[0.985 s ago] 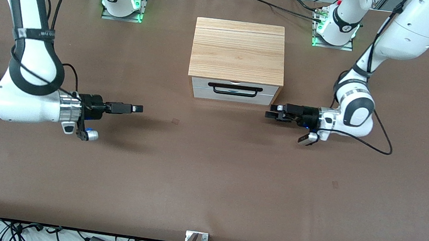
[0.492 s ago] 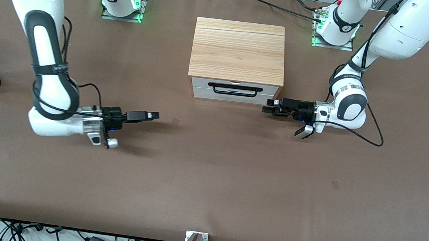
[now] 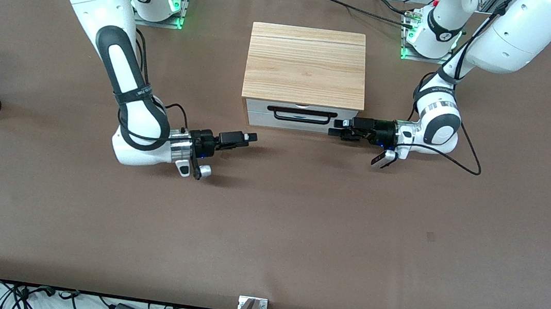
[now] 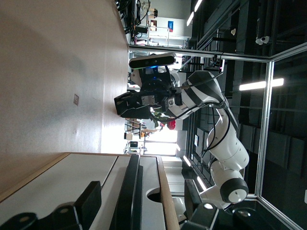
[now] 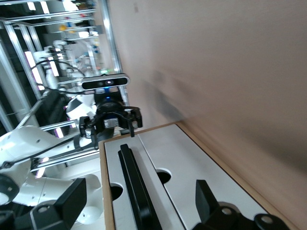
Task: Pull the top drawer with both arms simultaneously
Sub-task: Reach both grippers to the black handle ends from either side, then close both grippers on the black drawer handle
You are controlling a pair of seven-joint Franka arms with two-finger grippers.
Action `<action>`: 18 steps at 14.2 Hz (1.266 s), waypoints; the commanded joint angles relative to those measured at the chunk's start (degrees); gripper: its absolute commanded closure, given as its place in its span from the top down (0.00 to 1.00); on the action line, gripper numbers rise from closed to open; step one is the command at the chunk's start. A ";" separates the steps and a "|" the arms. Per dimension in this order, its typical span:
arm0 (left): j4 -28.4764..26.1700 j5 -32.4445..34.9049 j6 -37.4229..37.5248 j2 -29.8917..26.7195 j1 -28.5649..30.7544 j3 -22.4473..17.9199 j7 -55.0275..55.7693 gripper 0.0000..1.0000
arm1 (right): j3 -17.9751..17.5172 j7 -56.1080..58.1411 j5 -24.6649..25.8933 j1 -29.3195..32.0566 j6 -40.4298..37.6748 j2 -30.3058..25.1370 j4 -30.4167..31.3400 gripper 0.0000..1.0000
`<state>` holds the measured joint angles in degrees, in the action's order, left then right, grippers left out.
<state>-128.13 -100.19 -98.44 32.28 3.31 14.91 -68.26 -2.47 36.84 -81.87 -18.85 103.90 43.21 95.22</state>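
Front view showed the right gripper (image 3: 252,136), fingers parted and empty, well above bare table (image 3: 267,226), the cabinet (image 3: 306,65) just ahead of it. The top drawer (image 3: 302,111) sat closed between both grippers. The left gripper (image 3: 332,131), open, hung just beside the drawer's handle (image 3: 302,114), touching nothing.

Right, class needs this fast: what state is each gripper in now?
Left gripper: open, holding nothing, beside the drawer handle's end.
Right gripper: open, holding nothing, over the table in front of the cabinet.
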 commanded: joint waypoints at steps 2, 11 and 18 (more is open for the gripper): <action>-1.86 -1.50 0.18 -0.64 0.03 0.38 -3.28 0.60 | 0.10 10.26 -10.13 -4.08 0.24 1.00 2.51 1.00; -2.65 -3.35 0.18 0.07 -0.06 2.14 -7.23 0.39 | 0.10 29.52 -15.60 -6.99 -5.63 0.91 8.93 0.91; -2.57 -3.96 0.09 1.65 -0.06 2.32 -9.17 0.16 | -0.95 29.96 -15.60 -7.26 -6.17 0.47 9.02 0.46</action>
<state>-130.17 -102.25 -98.71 33.76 3.07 16.53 -75.07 -2.58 65.01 -96.57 -26.13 97.92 44.95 102.88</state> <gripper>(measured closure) 0.802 0.326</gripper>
